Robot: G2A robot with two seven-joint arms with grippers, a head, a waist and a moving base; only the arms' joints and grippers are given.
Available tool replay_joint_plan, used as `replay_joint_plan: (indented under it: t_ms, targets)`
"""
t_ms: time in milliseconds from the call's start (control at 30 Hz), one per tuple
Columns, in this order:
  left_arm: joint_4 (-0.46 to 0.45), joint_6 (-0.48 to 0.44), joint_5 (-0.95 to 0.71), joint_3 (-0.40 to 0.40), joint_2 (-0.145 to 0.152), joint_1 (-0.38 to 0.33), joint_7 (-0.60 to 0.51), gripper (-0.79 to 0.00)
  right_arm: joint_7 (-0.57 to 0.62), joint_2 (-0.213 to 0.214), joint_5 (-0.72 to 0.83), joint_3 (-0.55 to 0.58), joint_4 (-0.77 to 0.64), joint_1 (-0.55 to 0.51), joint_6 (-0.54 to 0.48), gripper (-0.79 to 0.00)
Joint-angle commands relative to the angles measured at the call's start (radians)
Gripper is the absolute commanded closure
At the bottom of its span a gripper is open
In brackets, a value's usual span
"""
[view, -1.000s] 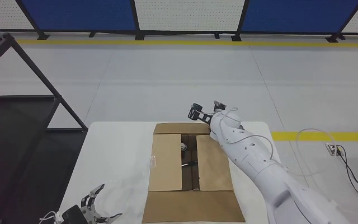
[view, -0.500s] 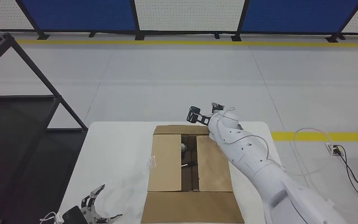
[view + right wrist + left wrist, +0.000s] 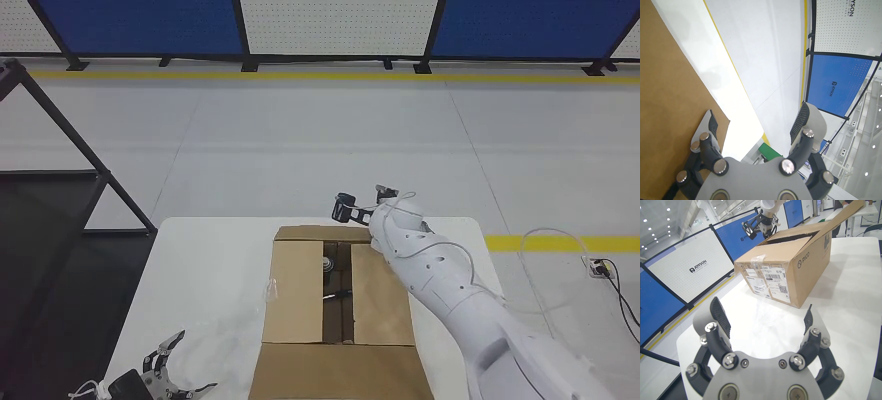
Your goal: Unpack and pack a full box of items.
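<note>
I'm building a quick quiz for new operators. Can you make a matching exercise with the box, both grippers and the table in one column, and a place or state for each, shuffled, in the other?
1. cardboard box
2. left gripper
3. right gripper
4. table

A. open, at the box's far edge
B. open, over the table's near corner, apart from the box
C. white, bears the box
D. top flaps nearly shut, with a gap between them

Pairs: 1-D, 2-B, 3-A, 4-C

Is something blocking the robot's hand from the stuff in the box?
Yes. Two long flaps of the brown cardboard box lie nearly shut, between the open right hand at its far end and the small items inside. Just a narrow gap shows them.
</note>
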Motion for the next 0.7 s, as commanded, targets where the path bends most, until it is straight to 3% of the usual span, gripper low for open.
replay_joint_plan:
  t_ms: [0, 167, 667]
  targets:
    - [0.000, 0.000, 0.000, 0.000, 0.000, 0.000, 0.000, -0.785, -0.006, -0.002, 0.007, 0.008, 0.005, 0.002, 0.017, -0.785]
    - [0.000, 0.001, 0.001, 0.001, -0.001, 0.000, 0.000, -0.785, -0.084, 0.003, 0.047, 0.043, 0.019, 0.005, 0.079, -0.785]
    - [-0.002, 0.004, 0.004, 0.002, -0.001, -0.004, -0.007, -0.785, -0.529, 0.079, 0.074, 0.132, -0.017, -0.018, 0.145, -0.785]
